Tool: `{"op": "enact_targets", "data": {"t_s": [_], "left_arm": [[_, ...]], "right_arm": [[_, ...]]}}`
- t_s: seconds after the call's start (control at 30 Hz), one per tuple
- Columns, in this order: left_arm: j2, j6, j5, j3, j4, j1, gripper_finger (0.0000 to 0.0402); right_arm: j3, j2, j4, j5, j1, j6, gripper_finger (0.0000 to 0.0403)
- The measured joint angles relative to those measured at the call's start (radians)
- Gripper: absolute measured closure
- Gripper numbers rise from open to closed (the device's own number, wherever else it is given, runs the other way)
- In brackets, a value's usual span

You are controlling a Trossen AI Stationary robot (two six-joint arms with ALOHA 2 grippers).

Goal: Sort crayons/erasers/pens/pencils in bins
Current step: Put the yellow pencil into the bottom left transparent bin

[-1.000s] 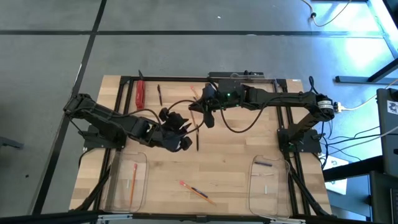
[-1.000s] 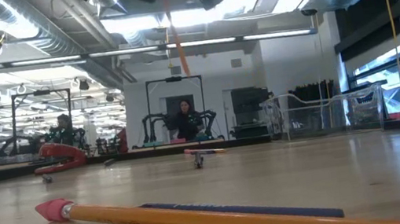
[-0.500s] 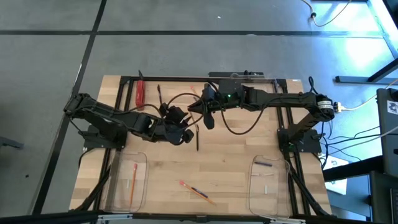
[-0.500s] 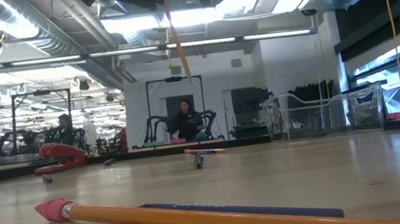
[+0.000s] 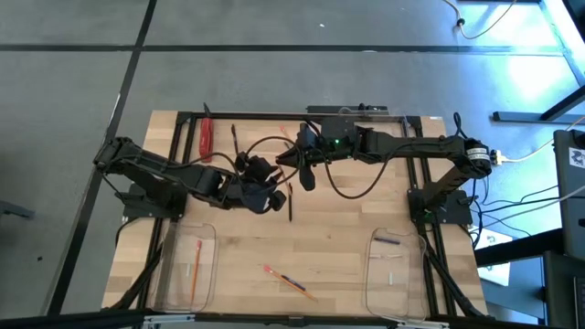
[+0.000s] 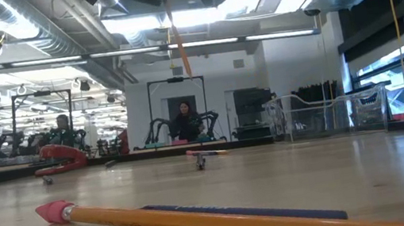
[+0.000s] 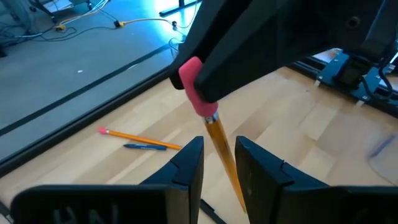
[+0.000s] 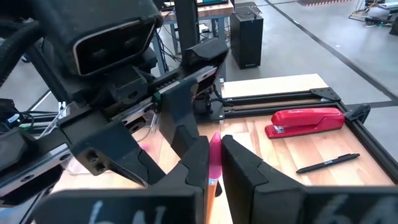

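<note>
Above the middle of the worktop [image 5: 347, 228] the two arms meet over one pencil [image 7: 217, 140]. The right tool [image 8: 212, 163] is clamped on the pencil's pink eraser end, its dark fingers [image 8: 239, 163] pressed against either side of it. In the left wrist view the same pencil hangs down from that tool with its yellow shaft running between the fingers [image 7: 186, 163] of the left tool [image 7: 216, 163], which stand close on either side of the shaft; whether they press on it I cannot tell. From above, the left tool [image 5: 265, 190] sits left of centre and the right tool [image 5: 304, 169] just to its right and a little farther back. In the low view the pencil [image 6: 178, 44] shows as a thin orange stick hanging from the dark arms overhead. A second pencil [image 5: 277, 274] lies flat near the front edge at the middle, with a dark blue pen [image 5: 294, 282] lying against it; the low view has this pair close up, the pencil [image 6: 202, 221] with its pink end to the left. A clear bin [image 5: 212, 239] at the near left holds one pencil [image 5: 196, 267], and another bin [image 5: 377, 274] at the near right holds a dark crayon [image 5: 388, 240]. A black pen [image 5: 291, 204] lies just right of the left tool. At the far left a red stapler [image 5: 207, 137] lies with another black pen [image 5: 234, 138] to its right.
</note>
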Motion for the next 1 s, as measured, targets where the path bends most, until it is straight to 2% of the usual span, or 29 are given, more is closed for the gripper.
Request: {"op": "enact_targets", "data": {"t_s": [0.43,0.63,1.0], "left_arm": [[0.000,0.003,0.002,0.000,0.013,0.040,0.0317],[0.000,0.083,0.036,0.000,0.065,0.042,0.0319],[0.000,0.103,0.045,0.000,0.061,0.043,0.0393]], "right_arm": [[0.000,0.000,0.000,0.001,0.000,-0.006,0.0368],[0.000,0.000,0.000,0.000,0.001,-0.007,0.0368],[0.000,0.000,-0.002,-0.007,0.001,-0.008,0.0368]]}}
